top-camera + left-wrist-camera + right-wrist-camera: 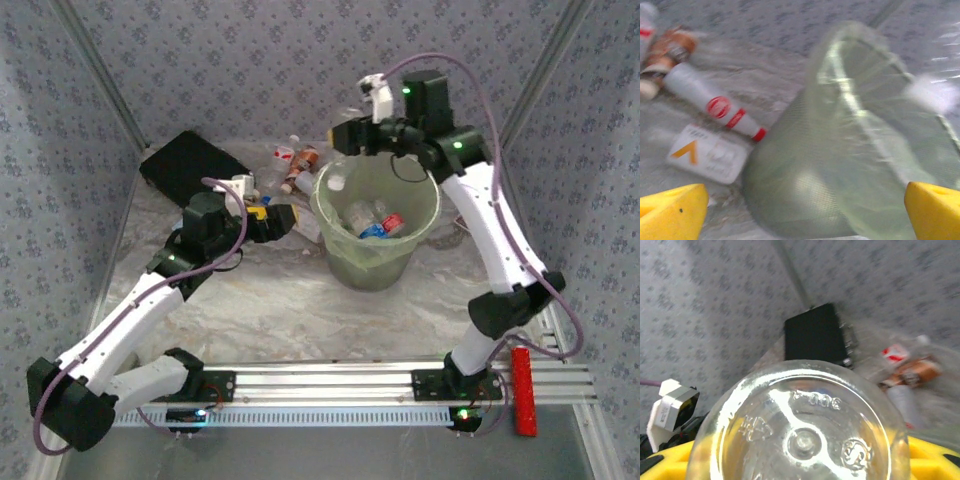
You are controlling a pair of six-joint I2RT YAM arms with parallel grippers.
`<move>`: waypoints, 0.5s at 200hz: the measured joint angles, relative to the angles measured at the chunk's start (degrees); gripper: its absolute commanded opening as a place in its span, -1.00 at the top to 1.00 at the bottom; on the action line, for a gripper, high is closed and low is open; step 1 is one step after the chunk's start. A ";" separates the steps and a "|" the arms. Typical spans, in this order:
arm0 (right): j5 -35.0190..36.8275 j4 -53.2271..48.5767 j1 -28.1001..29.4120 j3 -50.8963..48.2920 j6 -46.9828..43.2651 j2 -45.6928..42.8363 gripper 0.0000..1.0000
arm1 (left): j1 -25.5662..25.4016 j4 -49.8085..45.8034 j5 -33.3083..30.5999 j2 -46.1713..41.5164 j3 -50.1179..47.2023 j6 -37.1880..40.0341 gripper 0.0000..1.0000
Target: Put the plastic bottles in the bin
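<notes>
right tool (pixel 347 136) hovered at round pale green translucent bin (pixel 375 270) rim, clamped on clear plastic bottle (pixel 805 430) | left tool (pixel 805 212) gaped wide

Soft, even light, faint shadows on the desk (pixel 270 300). Motion-smeared in the left wrist view. Glare on the near bottle (pixel 805 440).

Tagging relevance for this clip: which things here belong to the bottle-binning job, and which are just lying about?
Job: pale green round plastic bin; clear plastic bottle; white red-labelled plastic bottle.
Lying about: flat black case; red bar.
</notes>
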 measured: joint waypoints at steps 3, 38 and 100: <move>0.55 0.00 -0.55 -0.37 -0.17 -0.70 -0.11 | 0.55 -0.52 -0.28 0.00 -0.26 -0.48 -1.00; 6.21 -1.38 -5.05 -4.28 -1.31 -6.08 -0.10 | 10.45 -5.29 -3.63 0.02 -8.02 -7.48 -0.98; 15.45 -9.27 -4.94 -9.25 -5.64 -2.38 -0.03 | 15.34 -10.69 -7.08 -4.79 -16.09 -14.01 -0.97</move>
